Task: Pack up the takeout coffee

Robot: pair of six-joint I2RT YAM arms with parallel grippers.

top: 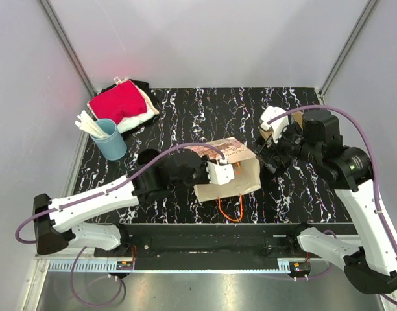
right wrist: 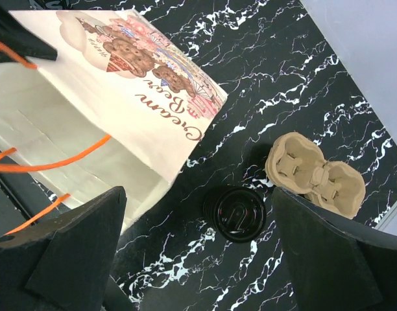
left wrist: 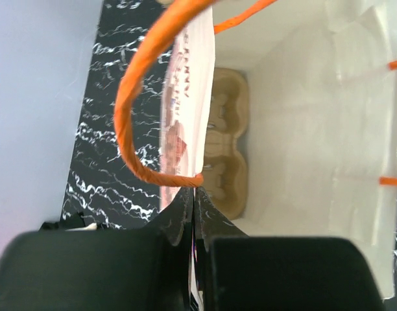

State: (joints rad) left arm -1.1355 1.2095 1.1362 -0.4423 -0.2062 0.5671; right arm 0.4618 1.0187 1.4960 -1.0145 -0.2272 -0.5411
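A paper bag with a cartoon print and orange handles lies on its side, mouth toward the near edge. My left gripper is shut on the bag's upper wall at the mouth; it also shows in the top view. A brown cardboard cup carrier sits deep inside the bag. My right gripper is open and hovers above a coffee cup with a black lid, which stands on the table just right of the bag. A second cardboard carrier lies beyond the cup.
A blue cup with white sticks and a pile of red and white cloths stand at the back left. A dark round object sits beside my left arm. White walls close in the black marbled table.
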